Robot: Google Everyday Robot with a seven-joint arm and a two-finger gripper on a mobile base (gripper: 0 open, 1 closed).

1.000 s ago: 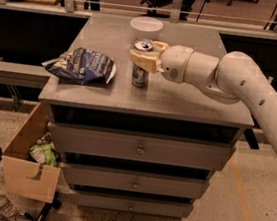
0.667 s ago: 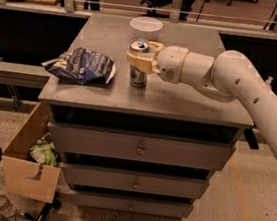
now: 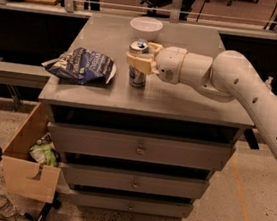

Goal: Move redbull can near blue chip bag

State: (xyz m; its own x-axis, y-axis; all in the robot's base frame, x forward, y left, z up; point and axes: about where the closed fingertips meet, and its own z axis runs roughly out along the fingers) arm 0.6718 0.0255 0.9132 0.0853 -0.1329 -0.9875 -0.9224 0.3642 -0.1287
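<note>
The redbull can [image 3: 136, 77] stands upright mid-worktop [image 3: 190, 99], slightly left of centre. The hand [image 3: 139, 52] reaches in from the right edge, its two fingers opening around the can's upper half. The blue chip bag [image 3: 81, 65] lies by the left edge, near the can but apart from it. A white bowl [image 3: 145, 27] sits at the far edge; its contents cannot be told. On the floor, a cardboard box [image 3: 27, 174] holds green crumpled packaging. Since a second ago, can and hand have shifted slightly towards the bag.
</note>
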